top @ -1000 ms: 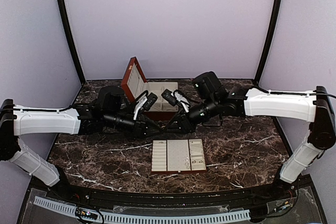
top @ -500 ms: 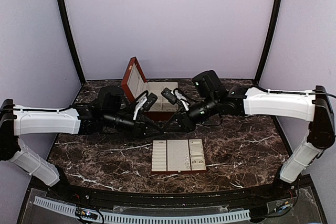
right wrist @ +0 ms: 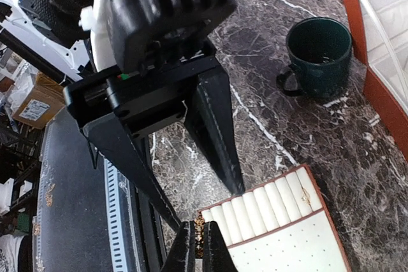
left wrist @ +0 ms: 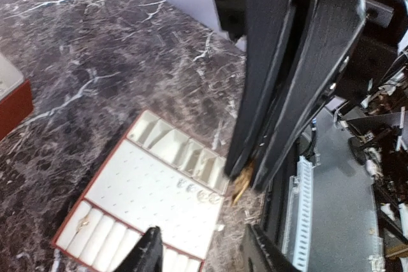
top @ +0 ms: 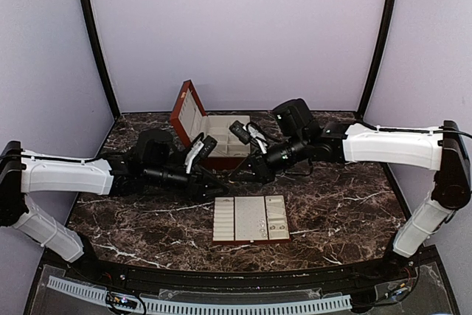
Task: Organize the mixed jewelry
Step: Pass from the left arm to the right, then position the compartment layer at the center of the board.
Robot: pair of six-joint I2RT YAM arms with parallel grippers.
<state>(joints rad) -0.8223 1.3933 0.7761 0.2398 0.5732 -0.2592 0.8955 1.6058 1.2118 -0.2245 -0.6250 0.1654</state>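
Both arms hover mid-desk above the slotted tray (top: 251, 220), seemingly passing a piece between them. The left tool (left wrist: 245, 179) is about half open and still opening. The right tool (right wrist: 196, 246) is nearly closed on a small gold piece, visible in the wrist views. More jewelry (left wrist: 194, 191) rests in the tray.

The tray (left wrist: 150, 199) is cut off by the lower edge in the left wrist view; its studs (left wrist: 194, 190) are too small to be identified.
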